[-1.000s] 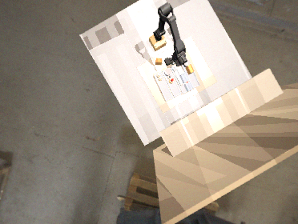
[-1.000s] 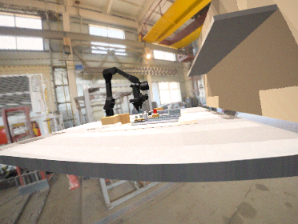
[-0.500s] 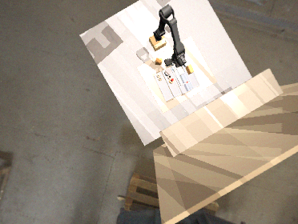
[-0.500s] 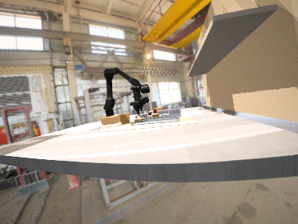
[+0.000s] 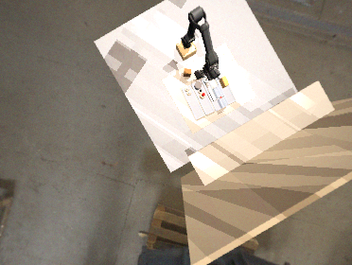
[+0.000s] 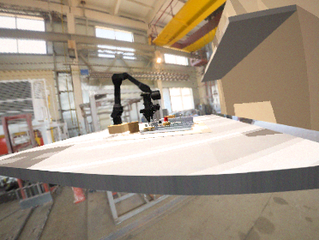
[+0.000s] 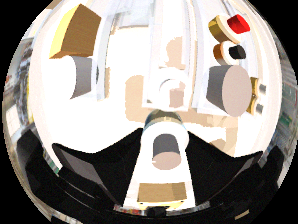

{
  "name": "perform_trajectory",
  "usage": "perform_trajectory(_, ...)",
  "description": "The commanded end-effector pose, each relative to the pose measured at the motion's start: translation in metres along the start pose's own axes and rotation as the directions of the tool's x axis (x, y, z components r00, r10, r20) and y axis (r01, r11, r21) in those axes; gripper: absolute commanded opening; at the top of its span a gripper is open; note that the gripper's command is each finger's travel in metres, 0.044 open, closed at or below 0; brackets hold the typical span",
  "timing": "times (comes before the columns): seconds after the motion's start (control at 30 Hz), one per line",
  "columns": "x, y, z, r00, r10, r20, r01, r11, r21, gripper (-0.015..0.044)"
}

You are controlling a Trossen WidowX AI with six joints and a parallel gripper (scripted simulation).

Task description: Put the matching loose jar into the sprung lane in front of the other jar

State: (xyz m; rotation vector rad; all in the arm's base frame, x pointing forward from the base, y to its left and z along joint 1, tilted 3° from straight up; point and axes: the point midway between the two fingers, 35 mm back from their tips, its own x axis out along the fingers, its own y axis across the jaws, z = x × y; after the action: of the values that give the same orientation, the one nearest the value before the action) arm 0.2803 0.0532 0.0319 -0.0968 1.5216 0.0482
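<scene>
Jar (image 7: 166,150), the loose one, is gripped between the fingers of the pincer (image 5: 208,74) (image 6: 148,117) (image 7: 164,133), which is closed on it. In the overhead view the pincer is nearer the surface's (image 5: 156,137) (image 6: 171,159) right edge than its left corner. In the wrist view, the jar is near the front end of the middle lane (image 7: 148,75); it looks upright, though glare blurs its outline. A tan block (image 5: 185,50) (image 6: 123,128) lies toward the surface's upper-left edge in the overhead view.
</scene>
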Motion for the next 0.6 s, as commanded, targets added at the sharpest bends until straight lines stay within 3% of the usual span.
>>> perform_trajectory(0.0,-0.0001,-0.0006,0.0035,1.0,-0.004,0.003,0.004,1.0,0.004,0.0)
perform_trajectory(0.57,0.0,-0.0005,0.0103,1.0,-0.004,0.003,0.004,1.0,0.004,0.0)
